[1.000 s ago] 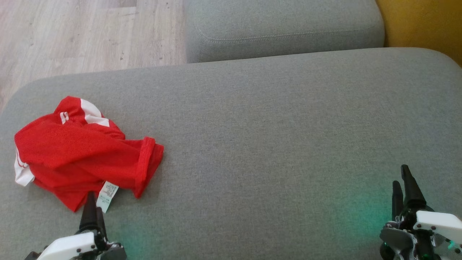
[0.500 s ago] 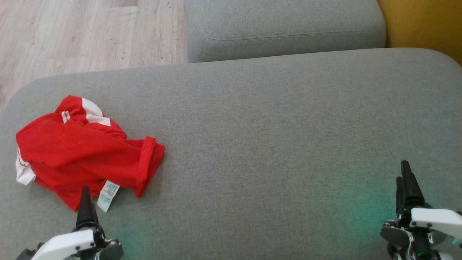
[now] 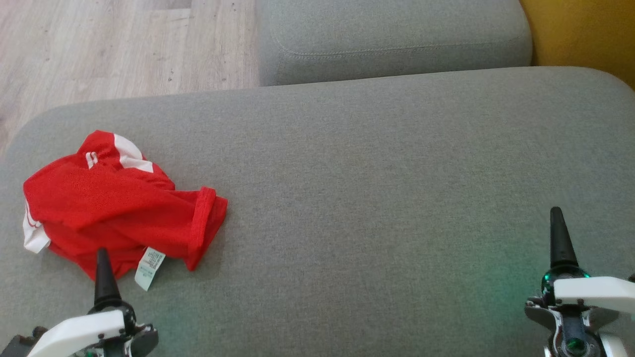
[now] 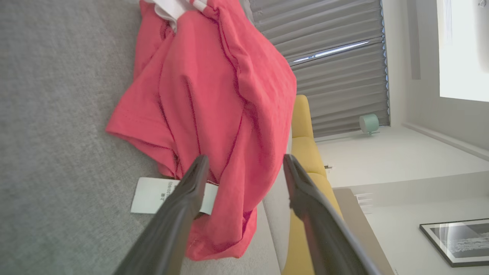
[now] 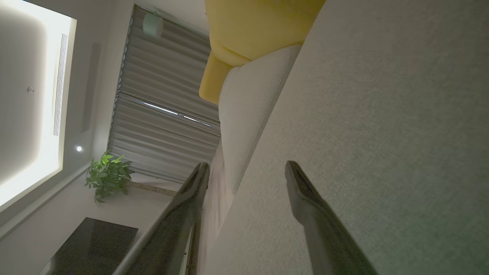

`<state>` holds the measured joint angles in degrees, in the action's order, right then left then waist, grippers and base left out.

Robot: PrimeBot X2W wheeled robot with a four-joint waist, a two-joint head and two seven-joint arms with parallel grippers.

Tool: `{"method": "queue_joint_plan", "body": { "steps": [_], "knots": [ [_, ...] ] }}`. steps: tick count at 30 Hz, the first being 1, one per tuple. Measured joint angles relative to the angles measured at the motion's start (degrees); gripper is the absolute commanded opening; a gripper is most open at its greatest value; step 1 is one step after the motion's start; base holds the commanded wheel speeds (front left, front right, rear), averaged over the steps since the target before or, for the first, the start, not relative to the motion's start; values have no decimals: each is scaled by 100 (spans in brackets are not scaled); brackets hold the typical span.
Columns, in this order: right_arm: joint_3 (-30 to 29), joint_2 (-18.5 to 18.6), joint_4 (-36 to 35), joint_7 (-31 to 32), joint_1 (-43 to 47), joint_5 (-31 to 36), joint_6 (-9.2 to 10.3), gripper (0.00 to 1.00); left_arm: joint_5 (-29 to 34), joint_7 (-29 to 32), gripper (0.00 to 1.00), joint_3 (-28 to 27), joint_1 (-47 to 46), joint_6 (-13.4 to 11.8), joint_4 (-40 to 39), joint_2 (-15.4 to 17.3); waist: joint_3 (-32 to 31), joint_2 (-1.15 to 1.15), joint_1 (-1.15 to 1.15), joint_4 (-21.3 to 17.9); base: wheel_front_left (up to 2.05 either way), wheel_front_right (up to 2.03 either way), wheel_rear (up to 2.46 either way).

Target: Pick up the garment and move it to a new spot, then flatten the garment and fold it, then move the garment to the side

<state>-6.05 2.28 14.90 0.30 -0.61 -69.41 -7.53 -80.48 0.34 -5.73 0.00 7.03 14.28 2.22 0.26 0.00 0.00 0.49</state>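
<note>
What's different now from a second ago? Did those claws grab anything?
The left gripper slid left and forward, its tips now over the near edge of the crumpled red-and-white garment; the right gripper edged forward, turning. Both open, nothing grabbed. The garment lies unmoved on the grey fabric sofa cushion.

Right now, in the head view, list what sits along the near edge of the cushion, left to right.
First the left pincer → white care label → bare grey cushion → right pincer.

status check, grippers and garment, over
Left gripper open at the near edge of the red garment, nothing gripped. Right gripper open over bare grey cushion. Garment crumpled, not yet lifted. Nothing seen in the way.
</note>
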Motion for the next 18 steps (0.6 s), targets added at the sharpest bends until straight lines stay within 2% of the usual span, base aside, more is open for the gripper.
{"method": "queue_joint_plan", "body": {
  "steps": [10, 18],
  "knots": [
    [68, 0, -180, -152, -3, 1062, 0, 100, 877, -159, 100, 57, -1, -149, -376, 1, 14, 0, 0, 17, 0, 0, 0],
    [208, 1, -308, -288, -4, 1878, 0, 100, 1739, -297, 100, 347, 2, -199, -655, 1, 26, 0, 0, 29, 0, 0, 0]
  ]
}}
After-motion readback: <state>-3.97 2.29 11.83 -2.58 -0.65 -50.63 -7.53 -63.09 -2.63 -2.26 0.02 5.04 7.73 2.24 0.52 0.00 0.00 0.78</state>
